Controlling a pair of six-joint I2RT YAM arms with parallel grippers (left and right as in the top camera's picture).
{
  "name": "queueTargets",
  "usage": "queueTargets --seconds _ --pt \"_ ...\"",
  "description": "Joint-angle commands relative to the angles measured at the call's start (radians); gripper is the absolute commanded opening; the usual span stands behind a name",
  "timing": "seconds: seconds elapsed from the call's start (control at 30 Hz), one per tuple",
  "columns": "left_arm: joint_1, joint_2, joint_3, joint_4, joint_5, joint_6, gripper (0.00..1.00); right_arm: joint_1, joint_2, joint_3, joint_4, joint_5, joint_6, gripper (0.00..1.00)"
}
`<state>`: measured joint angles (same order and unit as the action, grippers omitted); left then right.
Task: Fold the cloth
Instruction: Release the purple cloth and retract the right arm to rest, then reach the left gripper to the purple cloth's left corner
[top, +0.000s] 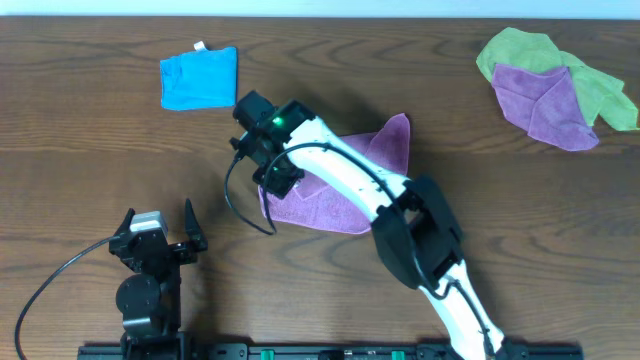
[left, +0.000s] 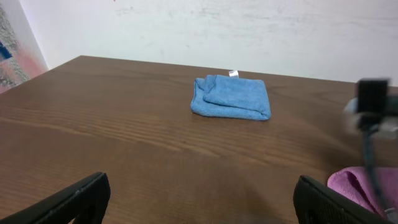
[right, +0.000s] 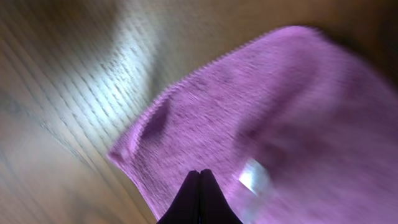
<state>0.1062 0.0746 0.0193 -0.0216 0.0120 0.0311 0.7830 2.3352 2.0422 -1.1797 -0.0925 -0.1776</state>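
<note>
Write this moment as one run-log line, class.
task: fold the cloth | left gripper: open, empty | right gripper: shut over the cloth, grip unclear

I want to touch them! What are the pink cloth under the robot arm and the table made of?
The cloth looks like fuzzy microfibre: matte, fine ribbed weave, limp folds. The table looks like wood or wood-look laminate: dark streaky grain, slight sheen.
</note>
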Motion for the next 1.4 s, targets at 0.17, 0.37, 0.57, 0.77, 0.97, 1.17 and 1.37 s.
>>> queueTargets --seconds 0.17,0.37,0.57,0.77,0.97,1.17,1.37 --pt "-0.005 -0.008 -0.014 -0.055 -0.015 0.014 0.95 -0.086 -0.141 0.012 -0.136 0.143 -0.04 0.02" --pt "-0.005 -0.008 -0.014 -0.055 -0.015 0.014 0.95 -0.159 -0.265 -0.011 -0.211 0.176 -0.001 0.01" --pt "-0.005 -0.008 -0.014 -0.055 -0.015 0.014 0.95 -0.163 -0.557 -0.145 -0.188 0.277 0.02 0.02" --pt "-0.005 -0.008 -0.014 -0.055 -0.015 0.014 0.96 -0.16 -0.938 -0.468 -0.129 0.276 0.066 0.01" --pt "-0.005 -0.008 -0.014 -0.05 -0.015 0.014 0.95 -0.126 -1.337 -0.723 -0.196 0.276 0.181 0.01" --pt "-0.005 -0.008 -0.014 0.014 0.256 -0.166 0.95 -0.121 -1.591 -0.789 -0.31 0.195 0.345 0.44" --pt "-0.005 -0.008 -0.014 0.106 0.874 -0.676 0.95 -0.121 -1.675 -0.789 -0.313 0.099 0.387 0.99"
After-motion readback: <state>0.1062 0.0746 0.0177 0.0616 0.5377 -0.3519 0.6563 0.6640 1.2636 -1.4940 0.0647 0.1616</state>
